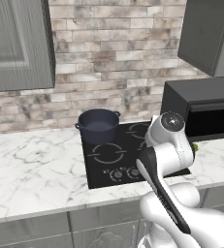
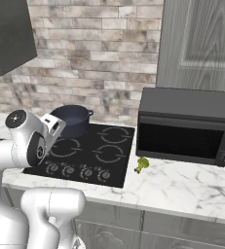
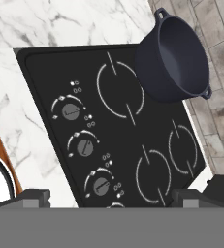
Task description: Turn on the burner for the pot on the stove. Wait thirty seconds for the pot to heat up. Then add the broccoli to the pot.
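The gripper [image 3: 108, 198] hung wide open, empty, above the knobs [image 3: 85, 147]; it risked turning one not matching the pot [image 3: 174, 58].

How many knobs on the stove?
4, in a row along the front edge of the stove: knobs at. None looks hidden in the right base view.

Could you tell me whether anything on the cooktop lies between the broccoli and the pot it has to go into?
Nothing visible does. The broccoli lies on the marble right of the stove; the pot sits on the far-left ring, with bare glass between.
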Controlling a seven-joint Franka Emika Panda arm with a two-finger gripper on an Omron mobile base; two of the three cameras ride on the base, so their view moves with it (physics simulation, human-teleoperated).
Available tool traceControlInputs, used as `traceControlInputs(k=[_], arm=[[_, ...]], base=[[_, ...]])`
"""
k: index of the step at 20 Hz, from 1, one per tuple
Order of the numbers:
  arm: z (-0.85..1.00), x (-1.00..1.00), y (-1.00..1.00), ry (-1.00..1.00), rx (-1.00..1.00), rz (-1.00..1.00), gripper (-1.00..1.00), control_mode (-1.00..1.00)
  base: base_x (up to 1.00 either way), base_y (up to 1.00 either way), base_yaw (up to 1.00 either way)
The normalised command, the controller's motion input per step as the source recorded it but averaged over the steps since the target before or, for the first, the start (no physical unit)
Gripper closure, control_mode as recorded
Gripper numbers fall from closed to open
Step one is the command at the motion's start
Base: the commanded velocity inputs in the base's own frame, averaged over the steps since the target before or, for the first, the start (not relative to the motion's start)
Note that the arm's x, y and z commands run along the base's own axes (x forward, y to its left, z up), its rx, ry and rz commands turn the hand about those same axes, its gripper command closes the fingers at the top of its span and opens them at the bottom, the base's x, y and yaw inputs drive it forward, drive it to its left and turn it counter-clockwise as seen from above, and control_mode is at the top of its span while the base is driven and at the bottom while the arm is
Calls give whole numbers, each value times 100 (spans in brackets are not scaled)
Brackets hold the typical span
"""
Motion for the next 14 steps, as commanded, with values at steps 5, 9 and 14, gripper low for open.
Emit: traceControlInputs(k=[5, 9, 14], arm=[[0, 0, 0, 0, 0, 0, -100, -100], [0, 0, 0, 0, 0, 0, -100, -100], [0, 0, 0, 0, 0, 0, -100, -100]], base=[[0, 0, 0], [0, 0, 0], [0, 0, 0]])
